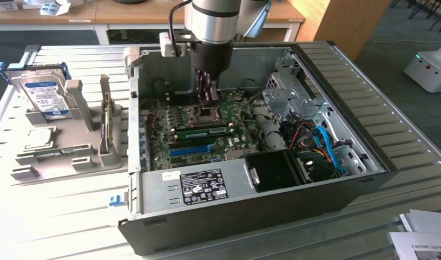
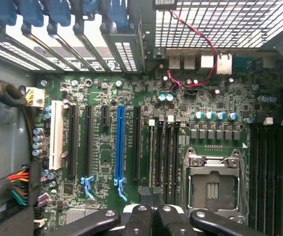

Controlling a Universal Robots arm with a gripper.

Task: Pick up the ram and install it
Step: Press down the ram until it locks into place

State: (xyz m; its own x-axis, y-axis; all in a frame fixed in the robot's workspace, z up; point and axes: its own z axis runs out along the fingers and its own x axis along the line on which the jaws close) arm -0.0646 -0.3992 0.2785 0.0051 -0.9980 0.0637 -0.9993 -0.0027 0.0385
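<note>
Ram (image 1: 203,131) is sitting in its slot while closed fingers (image 1: 208,93) are held above the board; misalignment risks cracking it.

Surface: pale ribbed metal table (image 1: 54,227).
Middle: open black and grey desktop computer case (image 1: 228,216), lying on its side.
Exterior view's left edge: grey moulded parts tray (image 1: 61,154).
Near corner, exterior view's right: white printed paper sheets (image 1: 422,241).
Beside the case: small blue clip (image 1: 116,201).

open: case top (image 1: 336,92) | blocked: drive cage (image 1: 289,89), cables (image 1: 325,143)
</note>
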